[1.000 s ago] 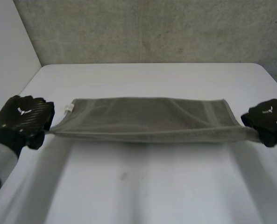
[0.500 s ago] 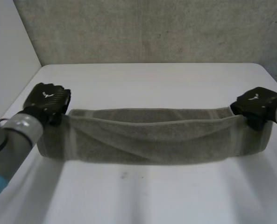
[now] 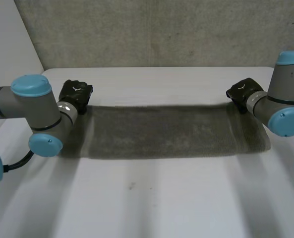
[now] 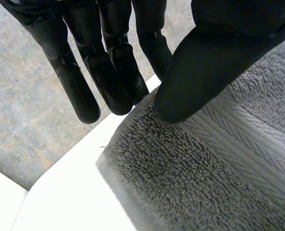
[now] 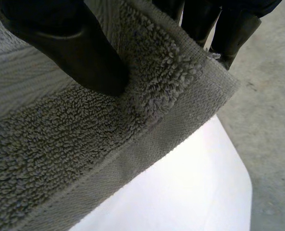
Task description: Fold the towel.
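A grey towel point(image 3: 166, 131) lies as a long flat band across the white table point(image 3: 161, 203). My left hand point(image 3: 76, 94) is at its far left corner and my right hand point(image 3: 243, 91) at its far right corner. In the left wrist view the thumb of the left hand point(image 4: 214, 62) presses on top of the towel point(image 4: 204, 183) while the fingers point(image 4: 108, 72) reach past its edge, pinching the corner. In the right wrist view the right hand's thumb point(image 5: 70, 43) sits on the towel point(image 5: 60, 144) with the fingers point(image 5: 229, 33) behind the lifted corner, pinching it.
A grey concrete floor shows beyond the table's far edge. Both forearms with light-blue caps point(image 3: 30, 87) point(image 3: 285, 119) reach over the table's left and right sides. White table surface spreads in front of the towel.
Both hands have carried the towel's held edge away from me toward the far side. The hanging, stretched towel now lies flat on the table as a wider band.
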{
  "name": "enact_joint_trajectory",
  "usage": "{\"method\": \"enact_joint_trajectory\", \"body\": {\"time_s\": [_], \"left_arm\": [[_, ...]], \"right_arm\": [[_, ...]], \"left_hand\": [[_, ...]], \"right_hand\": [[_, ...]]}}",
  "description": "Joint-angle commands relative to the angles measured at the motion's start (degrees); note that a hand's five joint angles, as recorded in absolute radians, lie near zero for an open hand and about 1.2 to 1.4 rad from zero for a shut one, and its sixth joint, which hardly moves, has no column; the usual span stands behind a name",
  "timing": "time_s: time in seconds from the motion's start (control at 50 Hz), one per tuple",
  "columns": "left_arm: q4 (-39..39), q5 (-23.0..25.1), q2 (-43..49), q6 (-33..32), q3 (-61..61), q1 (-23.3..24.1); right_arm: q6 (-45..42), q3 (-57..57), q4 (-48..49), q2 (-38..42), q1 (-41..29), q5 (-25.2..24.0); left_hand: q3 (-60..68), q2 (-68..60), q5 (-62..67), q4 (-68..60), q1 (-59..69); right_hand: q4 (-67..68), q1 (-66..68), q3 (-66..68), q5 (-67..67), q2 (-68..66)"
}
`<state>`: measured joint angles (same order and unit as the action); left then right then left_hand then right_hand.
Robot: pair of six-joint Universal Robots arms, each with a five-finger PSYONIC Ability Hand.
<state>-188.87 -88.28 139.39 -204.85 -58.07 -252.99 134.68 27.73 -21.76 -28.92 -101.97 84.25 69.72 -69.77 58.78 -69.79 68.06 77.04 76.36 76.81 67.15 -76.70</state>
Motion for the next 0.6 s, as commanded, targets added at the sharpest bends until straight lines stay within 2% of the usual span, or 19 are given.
{"method": "enact_joint_trajectory", "body": {"time_s": [0.02, 0.04, 0.16, 0.2, 0.22, 0.24, 0.26, 0.28, 0.3, 0.32, 0.44, 0.6], "left_arm": [[2.45, -0.05, 3.43, -0.11, 4.46, -0.05], [2.62, 0.04, 3.69, -0.2, 4.81, 0.04], [2.63, 0.21, 3.87, -0.2, 5.08, 0.04], [2.63, 0.21, 3.96, -0.2, 5.08, 0.04], [2.71, 0.21, 3.96, -0.2, 5.16, 0.04], [2.71, 0.21, 3.96, -0.2, 5.16, 0.04], [2.71, 0.13, 3.87, -0.2, 5.16, 0.13], [2.71, -0.13, 3.79, -0.2, 5.16, 0.39], [2.71, -0.14, 3.78, -0.2, 5.16, 0.39], [2.71, -0.49, 3.52, -0.2, 5.16, 0.66], [2.8, -1.28, 0.81, -0.02, 4.82, 1.01], [3.68, -1.54, -5.61, 0.5, -0.27, 1.01]], "right_arm": [[-0.21, -4.79, -0.04, 3.61, -0.07, 1.62], [-0.21, -4.88, -0.04, 3.87, -0.24, 2.06], [-0.29, -5.14, -0.04, 4.58, -1.47, 2.5], [-0.21, -5.23, -0.04, 4.67, -1.47, 2.5], [-0.21, -5.15, 0.05, 4.67, -1.56, 2.5], [-0.21, -5.14, 0.05, 4.67, -1.56, 2.5], [-0.12, -5.14, 0.05, 4.67, -1.82, 2.76], [-0.12, -5.23, 0.31, 4.67, -2.09, 3.02], [-0.12, -5.23, 0.32, 4.67, -2.09, 3.03], [0.06, -5.32, 0.92, 4.49, -2.26, 3.29], [3.47, -5.23, 4.0, 1.08, -2.26, 3.55], [9.81, -3.22, 3.04, -6.04, -1.47, 3.29]], "left_hand": [[10.28, -10.23, 11.22, -10.21, 11.94], [10.28, -10.23, 11.22, -10.21, 11.94], [10.28, -10.23, 11.22, -10.21, 11.94], [10.28, -10.23, 11.22, -10.21, 11.94], [10.28, -10.23, 11.22, -10.21, 11.94], [10.28, -10.23, 11.22, -10.21, 11.94], [-9.18, 9.23, -8.24, 9.25, -7.52], [-38.02, 38.07, -37.08, 38.09, -36.36], [-38.31, 38.36, -37.37, 38.38, -36.65], [-58.46, 58.51, -57.52, 58.53, -56.8], [-59.72, 59.77, -58.78, 59.79, -58.06], [-59.67, 59.72, -58.73, 59.74, -58.02]], "right_hand": [[2.85, 3.53, 3.09, 2.74, -3.19], [-8.8, -8.13, -8.57, -8.91, 8.47], [-8.25, -7.57, -8.01, -8.35, 7.91], [-12.62, -11.95, -12.39, -12.73, 12.28], [-29.28, -28.6, -29.04, -29.38, 28.94], [-29.44, -28.77, -29.21, -29.55, 29.1], [-56.92, -56.24, -56.69, -57.03, 56.58], [-67.04, -66.36, -66.81, -67.15, 66.7], [-67.04, -66.36, -66.81, -67.15, 66.7], [-67.04, -66.36, -66.81, -67.15, 66.7], [-67.04, -66.36, -66.81, -67.15, 66.7], [-67.04, -66.36, -66.81, -67.15, 66.7]]}}
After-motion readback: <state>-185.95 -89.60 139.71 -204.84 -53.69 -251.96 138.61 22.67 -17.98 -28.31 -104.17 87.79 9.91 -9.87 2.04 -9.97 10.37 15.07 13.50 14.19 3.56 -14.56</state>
